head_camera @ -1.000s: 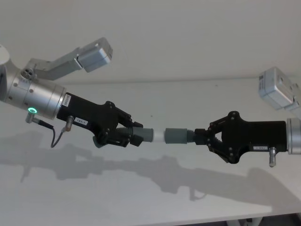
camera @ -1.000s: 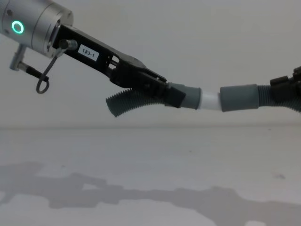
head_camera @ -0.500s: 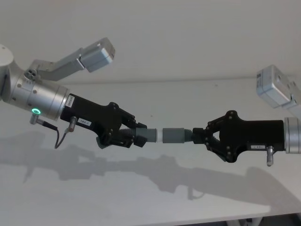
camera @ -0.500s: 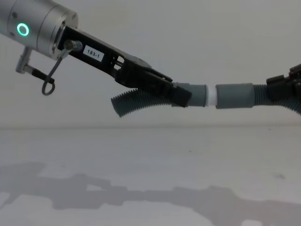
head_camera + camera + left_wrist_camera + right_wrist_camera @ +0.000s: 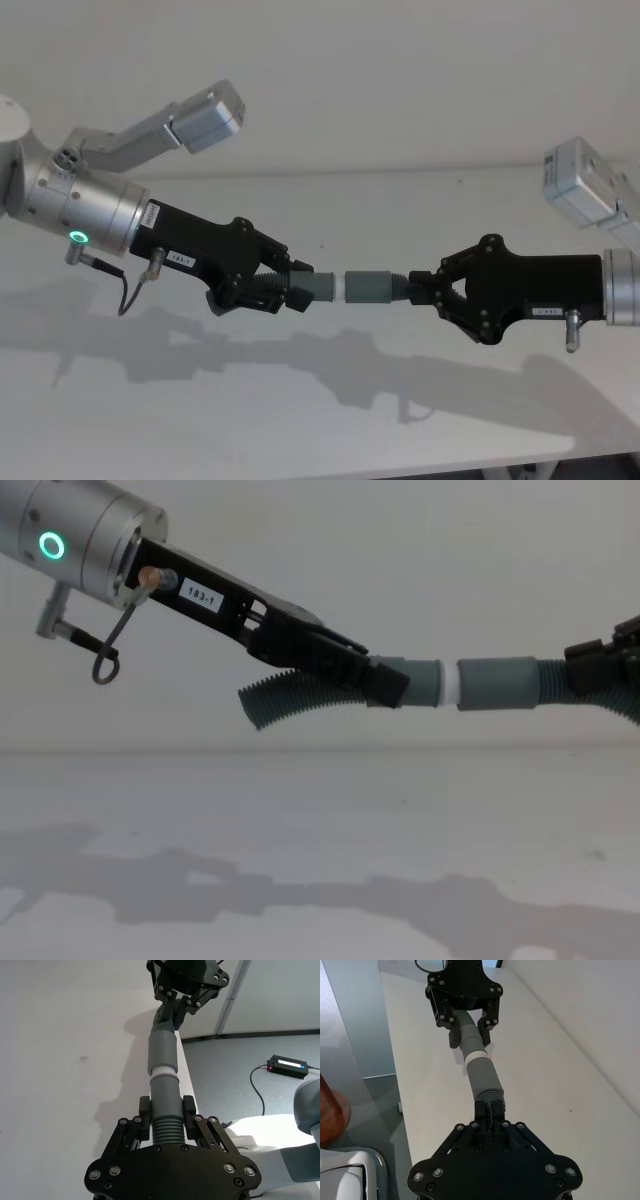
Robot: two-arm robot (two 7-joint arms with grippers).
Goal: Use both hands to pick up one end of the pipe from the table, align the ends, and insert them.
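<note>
Pipe (image 5: pixel 300 695) clamped by left gripper (image 5: pixel 290 285), right gripper (image 5: pixel 425 288) likewise

Black box (image 5: pixel 289 1065) with cable on floor.

- In the chest view the right gripper (image 5: pixel 612 670) is cut off at the 3 o'clock edge; only its front shows.
- The white spigot tip (image 5: pixel 451 683) sits mostly hidden inside the socket cuff (image 5: pixel 496 683); how deep, cannot tell.
- The left gripper (image 5: pixel 290 289) covers its hose piece (image 5: pixel 290 698) where it clamps.
</note>
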